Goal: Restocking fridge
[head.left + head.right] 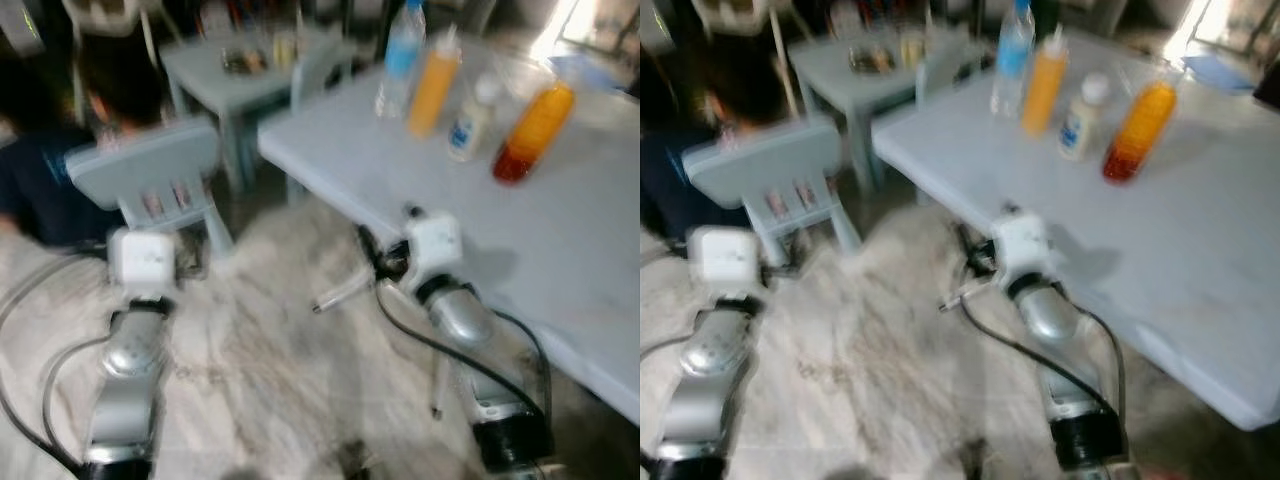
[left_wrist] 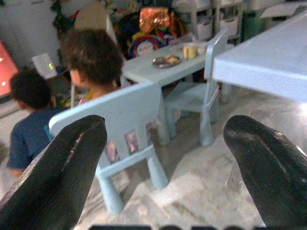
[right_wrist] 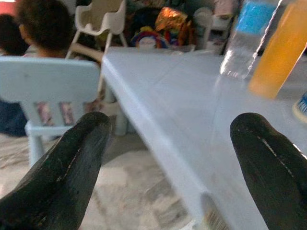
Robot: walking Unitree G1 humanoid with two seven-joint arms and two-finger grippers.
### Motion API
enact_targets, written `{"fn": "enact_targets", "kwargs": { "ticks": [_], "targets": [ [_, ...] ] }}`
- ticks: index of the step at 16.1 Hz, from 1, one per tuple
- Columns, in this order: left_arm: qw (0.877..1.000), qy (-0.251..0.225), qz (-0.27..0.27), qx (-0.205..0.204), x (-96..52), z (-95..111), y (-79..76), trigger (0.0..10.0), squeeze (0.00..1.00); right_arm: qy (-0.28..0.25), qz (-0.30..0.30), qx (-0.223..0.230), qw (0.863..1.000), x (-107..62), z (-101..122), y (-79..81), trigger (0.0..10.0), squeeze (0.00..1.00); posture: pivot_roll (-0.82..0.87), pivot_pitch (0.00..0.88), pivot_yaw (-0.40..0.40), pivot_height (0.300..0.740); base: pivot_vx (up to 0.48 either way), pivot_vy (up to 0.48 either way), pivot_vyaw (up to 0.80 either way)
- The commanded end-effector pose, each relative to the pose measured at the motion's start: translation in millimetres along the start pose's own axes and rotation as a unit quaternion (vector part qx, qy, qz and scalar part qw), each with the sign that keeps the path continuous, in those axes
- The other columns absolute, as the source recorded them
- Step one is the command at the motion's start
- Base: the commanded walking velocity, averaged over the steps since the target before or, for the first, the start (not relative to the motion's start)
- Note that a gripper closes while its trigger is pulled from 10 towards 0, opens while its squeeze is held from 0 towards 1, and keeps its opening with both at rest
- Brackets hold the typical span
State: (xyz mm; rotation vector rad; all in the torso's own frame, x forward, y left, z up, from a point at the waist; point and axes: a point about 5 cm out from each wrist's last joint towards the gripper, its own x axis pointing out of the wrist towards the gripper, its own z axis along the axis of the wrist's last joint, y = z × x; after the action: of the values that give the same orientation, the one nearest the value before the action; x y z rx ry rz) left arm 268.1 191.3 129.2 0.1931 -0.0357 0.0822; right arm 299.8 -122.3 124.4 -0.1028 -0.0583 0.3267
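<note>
Pale-blue table: carries four containers near its far edge; surface otherwise bare in front of them.
Bottles: water bottle, mustard-yellow squeeze bottle, small white bottle, orange juice bottle, all upright in a loose row, close together but apparently not touching.
Right gripper: jaws spread wide, nothing held; a little above the table top, over its edge.
Left gripper: jaws spread wide, nothing held; high over the marble floor, facing a small blue chair.
Stock relative to right gripper: in the head view the bottles lie at about 1 o'clock from it, across open tabletop and close together; the water and yellow bottles are the nearer pair, the juice bottle farthest right.
Persons: two seated beyond the chair, one directly behind its back, at roughly 11 o'clock from the left gripper.
Risk 1: head views are blurred, so the robot appears to be moving; the right arm could strike the table edge.
Risk 2: bottles stand tight; a wide reach for one may topple its neighbour.
Risk 3: left arm swing toward the chair could contact a person.
Fridge: location cannot be told.
</note>
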Motion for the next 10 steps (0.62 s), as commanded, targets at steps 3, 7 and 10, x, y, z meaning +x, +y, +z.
{"fn": "enact_targets", "kwargs": {
  "ticks": [3, 7, 10],
  "targets": [
    [1.000, -0.011, 0.000, 0.006, 0.4, 3.4, 2.5, 10.0, 0.00, -0.026, 0.012, 0.000, 1.000, 3.7, 12.0, 7.5, 10.0, 0.00, 0.01, 0.082, -0.019, 0.740, 0.416, 0.089, -0.80],
    [1.000, -0.024, -0.014, -0.007, 0.7, 7.1, -6.6, 10.0, 0.00, -0.036, 0.019, -0.005, 0.999, 4.9, 15.7, 9.9, 10.0, 0.00, 0.00, 0.081, -0.022, 0.740, 0.437, 0.000, -0.80],
    [1.000, -0.024, -0.013, -0.005, 2.4, 7.3, -6.4, 10.0, 0.00, -0.044, 0.033, -0.024, 0.998, 2.9, 17.2, 14.4, 10.0, 0.00, 0.00, 0.082, -0.021, 0.740, 0.409, 0.000, -0.80]
  ]
}}
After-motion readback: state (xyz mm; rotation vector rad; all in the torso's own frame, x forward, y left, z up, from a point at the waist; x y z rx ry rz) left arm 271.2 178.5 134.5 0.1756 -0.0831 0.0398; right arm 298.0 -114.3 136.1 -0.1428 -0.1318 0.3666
